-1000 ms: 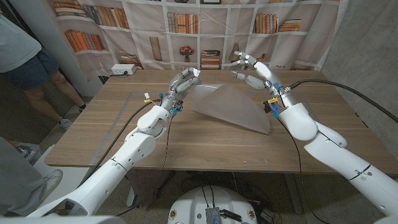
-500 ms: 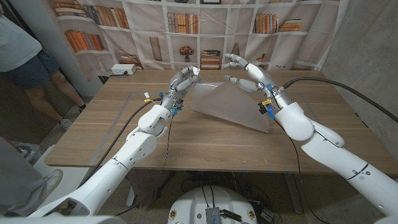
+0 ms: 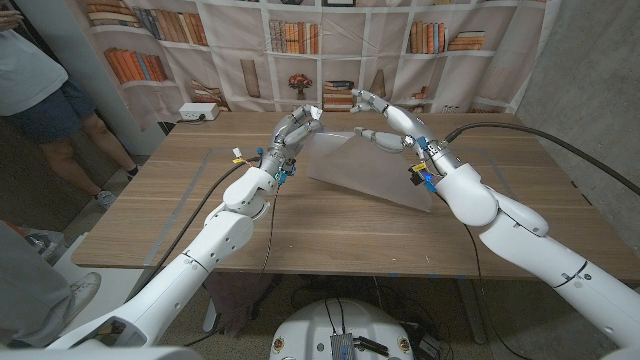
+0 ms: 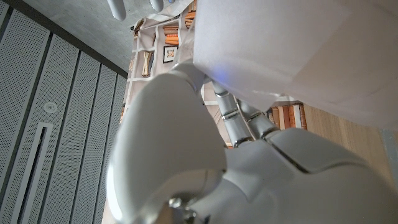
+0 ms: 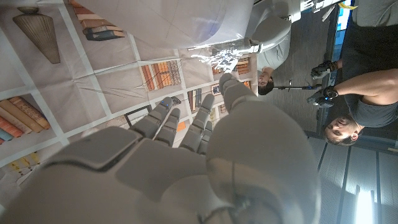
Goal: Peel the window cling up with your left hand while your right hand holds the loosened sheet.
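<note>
While the wooden desk (image 3: pixel 180 215) carries little else, the translucent window cling (image 3: pixel 375 170) lies across its middle toward the far edge, one corner raised off the wood at the far left and the rest sloping down toward the right. The left hand (image 3: pixel 297 128) pinches that raised corner, fingers closed on the film; in the left wrist view the sheet (image 4: pixel 292 50) drapes pale and creased just past the hand (image 4: pixel 186 162). The right hand (image 3: pixel 385 122) hovers above the sheet's far edge with fingers spread and nothing in them, so the loosened part is not yet held.

The cling looks thin, light and limp, likely to sag, fold on itself or re-stick where it droops. It probably tears or stretches if yanked from a single point. The free far edge, close beside the lifted corner, seems the sensible place for the right hand to take hold, with a flat pinch across the film rather than a fist. A person (image 3: pixel 40 85) stands beyond the desk's left edge.
</note>
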Robot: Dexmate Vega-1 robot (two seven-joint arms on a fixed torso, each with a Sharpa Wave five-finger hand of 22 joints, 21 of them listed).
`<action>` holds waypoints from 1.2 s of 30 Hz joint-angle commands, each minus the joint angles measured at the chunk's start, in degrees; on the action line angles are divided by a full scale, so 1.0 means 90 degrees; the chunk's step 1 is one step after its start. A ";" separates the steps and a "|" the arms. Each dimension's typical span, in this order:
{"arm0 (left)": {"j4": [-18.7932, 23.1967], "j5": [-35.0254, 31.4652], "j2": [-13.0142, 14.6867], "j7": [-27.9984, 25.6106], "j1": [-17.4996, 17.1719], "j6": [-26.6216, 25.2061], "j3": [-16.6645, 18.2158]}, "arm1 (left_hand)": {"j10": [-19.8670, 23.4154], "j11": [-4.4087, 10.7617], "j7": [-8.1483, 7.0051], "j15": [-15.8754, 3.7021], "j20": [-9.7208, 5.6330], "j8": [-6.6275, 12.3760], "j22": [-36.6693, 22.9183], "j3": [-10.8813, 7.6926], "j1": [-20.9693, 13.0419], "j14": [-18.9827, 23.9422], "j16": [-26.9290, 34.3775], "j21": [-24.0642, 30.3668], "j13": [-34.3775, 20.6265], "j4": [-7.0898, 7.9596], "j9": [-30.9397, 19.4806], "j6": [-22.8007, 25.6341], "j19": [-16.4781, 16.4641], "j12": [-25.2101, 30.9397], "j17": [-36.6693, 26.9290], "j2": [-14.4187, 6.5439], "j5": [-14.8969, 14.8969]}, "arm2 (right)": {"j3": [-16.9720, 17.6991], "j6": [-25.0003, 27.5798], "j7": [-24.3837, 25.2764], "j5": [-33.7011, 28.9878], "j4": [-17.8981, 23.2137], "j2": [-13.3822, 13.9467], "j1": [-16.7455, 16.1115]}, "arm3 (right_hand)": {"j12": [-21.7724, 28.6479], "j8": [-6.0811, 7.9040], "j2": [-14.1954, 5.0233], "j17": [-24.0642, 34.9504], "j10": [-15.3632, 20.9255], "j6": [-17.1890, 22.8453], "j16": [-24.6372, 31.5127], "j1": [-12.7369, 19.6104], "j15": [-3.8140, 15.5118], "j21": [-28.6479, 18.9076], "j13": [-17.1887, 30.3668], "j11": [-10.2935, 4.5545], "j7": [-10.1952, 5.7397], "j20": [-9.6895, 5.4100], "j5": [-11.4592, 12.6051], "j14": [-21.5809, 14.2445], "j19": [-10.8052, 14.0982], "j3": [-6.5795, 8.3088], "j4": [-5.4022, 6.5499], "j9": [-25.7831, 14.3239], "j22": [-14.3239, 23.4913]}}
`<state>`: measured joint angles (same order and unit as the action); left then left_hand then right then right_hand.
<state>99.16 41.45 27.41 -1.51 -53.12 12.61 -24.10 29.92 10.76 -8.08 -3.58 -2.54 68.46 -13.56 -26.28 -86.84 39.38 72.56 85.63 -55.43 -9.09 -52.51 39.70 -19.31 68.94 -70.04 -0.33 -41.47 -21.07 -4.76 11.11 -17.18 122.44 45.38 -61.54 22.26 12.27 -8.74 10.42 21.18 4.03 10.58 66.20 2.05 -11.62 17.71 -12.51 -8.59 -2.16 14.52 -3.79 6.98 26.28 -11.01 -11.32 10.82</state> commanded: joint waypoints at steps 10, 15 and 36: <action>0.0088 0.0056 0.0036 0.0026 -0.0060 -0.0006 0.0037 | -0.0071 -0.0020 0.0003 -0.0648 -0.0217 0.0074 0.0033 -0.0065 0.0051 -0.0039 0.0044 0.0089 -0.0039 0.0020 -0.0005 -0.0022 0.0073 0.0138 0.0009 -0.0048 0.0036 | -0.0333 0.0284 0.0412 -0.0964 0.0062 -0.0047 0.0031 | -0.0162 -0.0163 0.0250 0.0001 -0.0278 -0.0703 0.0039 0.0337 0.0812 -0.0066 0.0025 0.0004 0.0147 -0.0103 0.0213 0.0035 0.0035 -0.0074 0.0152 -0.0021 0.0021; 0.0080 0.0067 0.0054 0.0089 -0.0040 -0.0005 0.0028 | -0.0087 -0.0006 0.0008 -0.0655 -0.0217 0.0097 0.0034 -0.0072 0.0050 -0.0046 0.0046 0.0105 -0.0042 0.0012 -0.0013 -0.0017 0.0080 0.0155 0.0012 -0.0056 0.0052 | -0.0383 0.0329 0.0578 -0.1205 0.0043 -0.0104 0.0003 | -0.0153 -0.0149 0.0260 0.0005 -0.0253 -0.0773 0.0084 0.0335 0.0885 -0.0099 0.0036 0.0002 0.0171 -0.0154 0.0198 -0.0080 0.0115 -0.0131 0.0170 -0.0022 0.0020; 0.0122 0.0167 0.0047 0.0150 -0.0050 -0.0018 0.0031 | -0.0103 0.0009 -0.0008 -0.0676 -0.0241 0.0164 0.0097 -0.0125 0.0072 -0.0028 0.0089 0.0138 0.0027 -0.0006 0.0038 -0.0037 0.0082 0.0257 0.0015 -0.0043 0.0107 | -0.0718 0.0866 0.0871 -0.2412 0.0011 -0.0190 0.0076 | 0.0005 -0.0019 0.0247 0.0002 0.0123 -0.0615 0.0115 0.0430 0.1042 -0.0166 0.0112 -0.0006 0.0115 -0.0280 0.0167 -0.0267 0.0290 -0.0256 0.0165 -0.0019 0.0022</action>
<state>100.18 42.42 27.88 -0.76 -53.62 12.46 -23.77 29.41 10.66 -8.08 -3.79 -2.34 69.53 -12.50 -26.99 -86.15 39.17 72.94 86.29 -54.90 -9.33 -51.98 39.71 -18.70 70.59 -69.74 -1.01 -40.58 -26.36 1.52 17.56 -35.16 122.84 44.12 -61.06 21.96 11.66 -6.43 10.43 21.63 -1.96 11.47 69.56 2.06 -12.77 18.51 -12.71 -7.29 -2.26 16.19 -5.66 9.00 24.41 -9.49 -11.32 10.80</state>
